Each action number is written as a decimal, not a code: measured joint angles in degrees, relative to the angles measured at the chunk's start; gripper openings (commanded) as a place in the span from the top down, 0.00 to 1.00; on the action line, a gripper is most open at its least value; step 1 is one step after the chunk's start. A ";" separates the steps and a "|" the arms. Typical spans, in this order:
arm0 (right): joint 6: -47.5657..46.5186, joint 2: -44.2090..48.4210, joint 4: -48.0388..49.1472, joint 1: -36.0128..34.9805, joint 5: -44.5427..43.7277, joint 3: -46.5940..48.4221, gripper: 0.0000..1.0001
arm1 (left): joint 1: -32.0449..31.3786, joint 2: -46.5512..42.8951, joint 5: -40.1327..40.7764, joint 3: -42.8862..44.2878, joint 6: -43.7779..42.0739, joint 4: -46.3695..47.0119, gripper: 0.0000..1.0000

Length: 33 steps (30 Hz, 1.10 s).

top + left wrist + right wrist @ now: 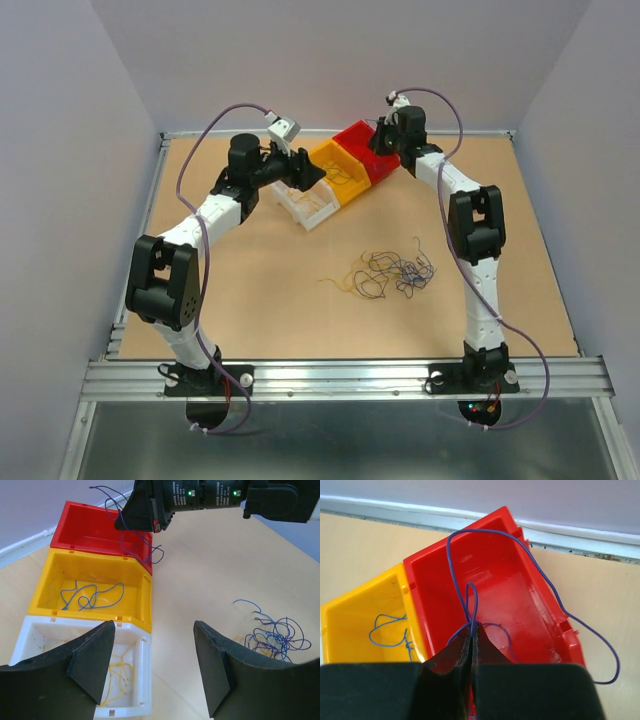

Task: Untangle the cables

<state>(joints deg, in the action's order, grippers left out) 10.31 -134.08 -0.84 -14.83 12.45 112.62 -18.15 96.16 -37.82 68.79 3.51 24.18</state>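
A loose tangle of thin cables (385, 272) in blue, dark and yellow lies on the tabletop between the arms; its blue loops (275, 635) also show in the left wrist view. My right gripper (472, 625) hangs over the red bin (505, 580), shut on a purple-blue cable (540, 570). This cable loops up over the bin's far rim and outside its right side. My left gripper (152, 625) is open and holds nothing, above the white bin's right wall (145, 675). A yellow cable (122, 672) lies in the white bin, and a blue cable (92, 597) in the yellow bin (142, 600).
Red (365, 140), yellow (340, 170) and white (305, 205) bins stand side by side in a diagonal row at the back of the table. A metal rail (350, 375) runs along the near edge, and grey walls close in the sides.
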 measured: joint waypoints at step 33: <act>-7.45 -11.74 -14.10 -5.22 -12.70 11.82 0.97 | 0.00 0.00 0.15 0.00 -0.22 -0.11 0.24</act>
<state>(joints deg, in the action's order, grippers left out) 2.85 -145.82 -14.94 -20.05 -0.25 124.44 -18.15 96.16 -37.67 68.79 3.29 24.08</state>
